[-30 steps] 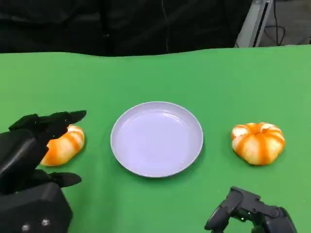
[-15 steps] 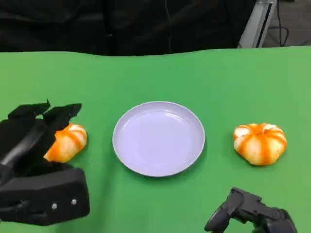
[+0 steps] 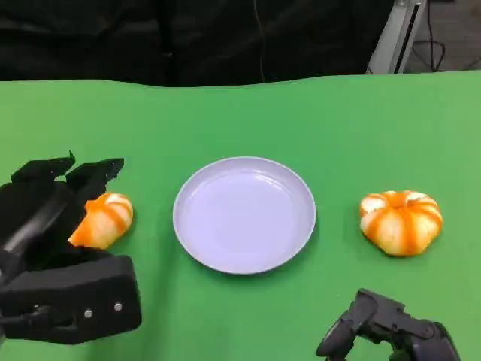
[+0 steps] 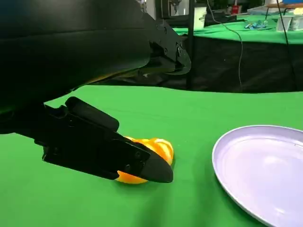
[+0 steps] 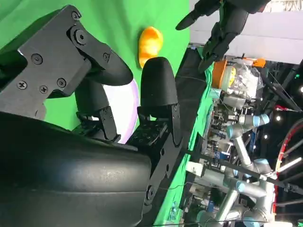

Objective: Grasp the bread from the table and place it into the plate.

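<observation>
Nearest me, my right hand (image 3: 391, 331) sat low at the desk's front edge, fingers curled in w/ nothing in them, well apart from everything else. My left hand (image 3: 56, 248) was over at the left side of the green cloth-covered desk (image 3: 248, 120), its black fingers (image 3: 94, 174) spread wide above the orange-and-white striped crescent bread (image 3: 104, 220). From the left wrist view one finger (image 4: 109, 149) showed in front of the bread (image 4: 147, 153), the others arched above it w/ a gap between; no finger actually touched it yet, and the bread was resting on the desk, not lifted. Just right of it, apart from it, sat the round pale-lilac plastic plate (image 3: 244, 214), approx. centre of the desk, nothing in it. Further right, well apart from the plate, was a round orange-and-white striped bun (image 3: 400, 221). Beyond the desk's far edge, a dark backdrop (image 3: 188, 37).
</observation>
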Robot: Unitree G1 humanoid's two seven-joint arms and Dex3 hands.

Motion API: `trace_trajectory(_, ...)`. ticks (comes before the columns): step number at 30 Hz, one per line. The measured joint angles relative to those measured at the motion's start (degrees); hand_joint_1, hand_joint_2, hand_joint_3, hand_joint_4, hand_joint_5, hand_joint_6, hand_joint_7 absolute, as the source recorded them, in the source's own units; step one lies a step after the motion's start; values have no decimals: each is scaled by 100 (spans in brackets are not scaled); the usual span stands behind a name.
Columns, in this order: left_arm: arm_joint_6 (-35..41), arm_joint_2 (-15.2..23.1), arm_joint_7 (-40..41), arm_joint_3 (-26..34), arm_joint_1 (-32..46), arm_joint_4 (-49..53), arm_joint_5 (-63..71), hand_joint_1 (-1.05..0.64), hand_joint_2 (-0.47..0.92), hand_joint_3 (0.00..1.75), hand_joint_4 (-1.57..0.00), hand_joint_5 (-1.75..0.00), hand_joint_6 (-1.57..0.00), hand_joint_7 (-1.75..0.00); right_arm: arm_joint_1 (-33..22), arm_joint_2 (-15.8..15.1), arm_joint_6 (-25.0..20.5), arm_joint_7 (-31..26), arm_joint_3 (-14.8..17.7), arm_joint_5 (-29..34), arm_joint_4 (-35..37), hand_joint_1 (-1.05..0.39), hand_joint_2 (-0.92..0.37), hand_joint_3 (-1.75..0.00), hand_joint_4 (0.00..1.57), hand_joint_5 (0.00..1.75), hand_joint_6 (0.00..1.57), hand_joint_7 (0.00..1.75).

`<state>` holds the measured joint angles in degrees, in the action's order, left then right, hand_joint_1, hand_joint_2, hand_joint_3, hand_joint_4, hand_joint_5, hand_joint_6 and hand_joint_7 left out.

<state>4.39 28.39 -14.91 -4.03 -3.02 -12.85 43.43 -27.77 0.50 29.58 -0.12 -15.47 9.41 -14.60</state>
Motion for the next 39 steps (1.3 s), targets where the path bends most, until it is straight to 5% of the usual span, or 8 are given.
trace_trajectory(28,-116,-730,1237,-1928,-3091,6450,236,-47,92,6,-19,-19,-26,-1,72,13,35,-43,-7,44,59,-6,-27,-139,76,157,82,127)
trace_trajectory(31,-427,-757,1440,-1981,-3281,6959,65,-27,92,17,-69,-18,-76,-7,89,14,53,-46,-8,54,86,-7,-27,-138,76,157,82,127)
trace_trajectory(32,-586,-755,1581,-1968,-3314,7113,-11,-25,91,19,-77,-85,-96,-28,85,15,55,-52,-9,64,92,-7,-28,-137,76,157,82,127)
trace_trajectory(33,-750,-747,1747,-1947,-3345,7238,-95,-26,90,14,-79,-110,-103,-38,82,15,55,-56,-13,79,97,-7,-28,-137,76,157,82,127)
trace_trajectory(35,-1061,-699,2072,-1929,-3351,7359,-190,-27,89,7,-78,-130,-109,-48,71,15,55,-58,-21,101,97,-7,-28,-137,76,157,82,127)
trace_trajectory(36,-1178,-682,2200,-1927,-3346,7390,-231,-23,91,9,-76,-156,-86,-116,68,16,55,-59,-28,105,97,-8,-29,-137,76,157,82,127)
trace_trajectory(37,-1319,-654,2361,-1906,-3322,7394,-299,-22,91,10,-75,-165,-75,-145,69,16,55,-60,-33,109,97,-8,-29,-137,76,157,82,127)
trace_trajectory(39,-1606,-600,2679,-1852,-3224,7375,-399,-20,91,13,-79,-173,-70,-156,65,16,55,-61,-38,116,96,-8,-29,-136,76,157,82,127)
